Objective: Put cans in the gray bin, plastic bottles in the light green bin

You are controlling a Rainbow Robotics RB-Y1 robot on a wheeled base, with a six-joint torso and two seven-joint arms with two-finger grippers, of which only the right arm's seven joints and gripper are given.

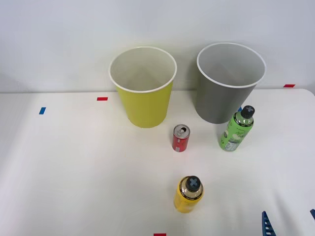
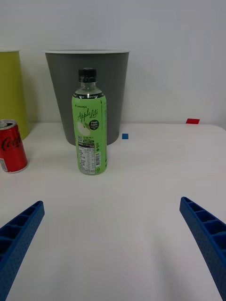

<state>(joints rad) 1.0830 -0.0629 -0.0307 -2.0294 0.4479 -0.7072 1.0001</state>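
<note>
White table (image 1: 74,187) carries everything, and the two bins stand upright at its far edge — the light green bin (image 1: 143,88) to my left, the gray bin (image 1: 227,83) to my right, mouths open so things can be dropped in from above. Just in front of the gray bin stands the green bottle (image 2: 90,124), upright, black cap on, left of centre in my wrist camera's view; I judge I am not yet lined up on it. A yellow bottle (image 1: 188,193) stands nearer me, apart from the rest. The red can (image 1: 180,138) sits between the bins, slightly forward. My right gripper (image 2: 110,240) is empty — blue fingers (image 2: 21,230) spread wide, ready to close around the bottle's body.
</note>
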